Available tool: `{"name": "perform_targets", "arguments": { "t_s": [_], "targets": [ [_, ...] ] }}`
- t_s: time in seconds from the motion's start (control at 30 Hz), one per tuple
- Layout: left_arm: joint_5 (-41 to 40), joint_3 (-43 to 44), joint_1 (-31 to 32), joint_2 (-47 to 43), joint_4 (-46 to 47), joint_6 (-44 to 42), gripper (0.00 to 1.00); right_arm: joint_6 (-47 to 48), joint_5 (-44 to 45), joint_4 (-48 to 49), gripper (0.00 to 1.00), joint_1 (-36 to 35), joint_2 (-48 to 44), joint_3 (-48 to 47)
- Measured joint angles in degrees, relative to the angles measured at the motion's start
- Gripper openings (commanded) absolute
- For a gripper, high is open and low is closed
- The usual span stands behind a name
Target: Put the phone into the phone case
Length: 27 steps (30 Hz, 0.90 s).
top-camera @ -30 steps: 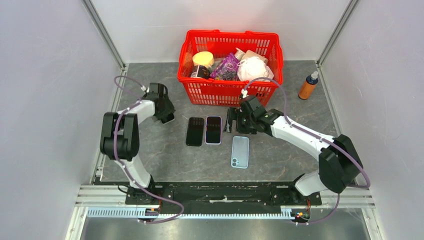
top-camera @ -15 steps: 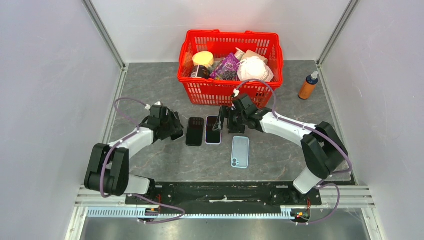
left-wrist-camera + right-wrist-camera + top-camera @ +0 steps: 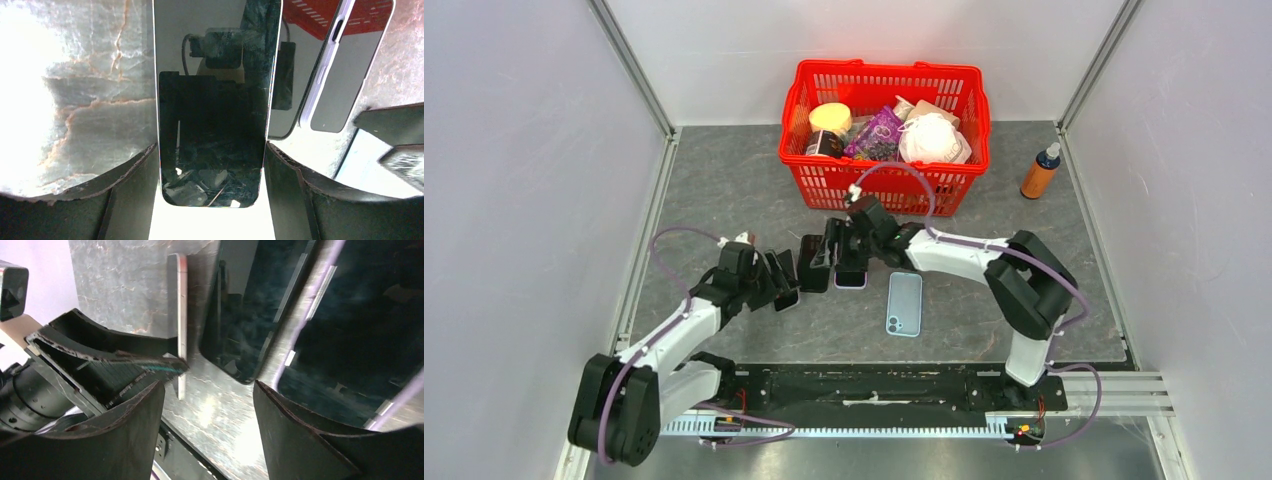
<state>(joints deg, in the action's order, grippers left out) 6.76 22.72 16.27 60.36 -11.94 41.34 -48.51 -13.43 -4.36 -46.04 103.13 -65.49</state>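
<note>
Holding the black phone (image 3: 210,100), left gripper (image 3: 210,148), jaws closed on it.

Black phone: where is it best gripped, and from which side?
Grip the black phone by its two long edges, coming along its length from the near short end: it is held tilted off the table, its width already gripped between the left gripper's fingers.

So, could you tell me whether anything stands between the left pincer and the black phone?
Nothing visible does: the black phone is held tight between the fingers of the left pincer; the other phone lies beside it, outside them.
</note>
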Motion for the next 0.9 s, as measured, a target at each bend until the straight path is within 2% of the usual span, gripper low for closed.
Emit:
{"name": "perform_targets", "arguments": {
  "t_s": [0.3,0.63,0.73,0.9],
  "targets": [
    [0.9,-3.0,0.9,-7.6,-4.9,1.5,0.38,-3.3,2.0,2.2,0.64,-7.5,9.3,-6.6],
    [1.4,-4.3,1.5,-10.6,-5.7,3.4,0.38,-5.4,3.2,4.8,0.56,-8.9,14.7,-10.0],
    [1.6,-4.4,1.5,-10.6,-5.8,3.8,0.38,-5.9,3.3,5.8,0.48,-9.2,15.7,-10.7],
    [2.5,-4.4,1.6,-11.0,-6.5,4.1,0.38,-6.7,3.3,7.2,0.3,-9.6,16.5,-10.8]
  ]
}}
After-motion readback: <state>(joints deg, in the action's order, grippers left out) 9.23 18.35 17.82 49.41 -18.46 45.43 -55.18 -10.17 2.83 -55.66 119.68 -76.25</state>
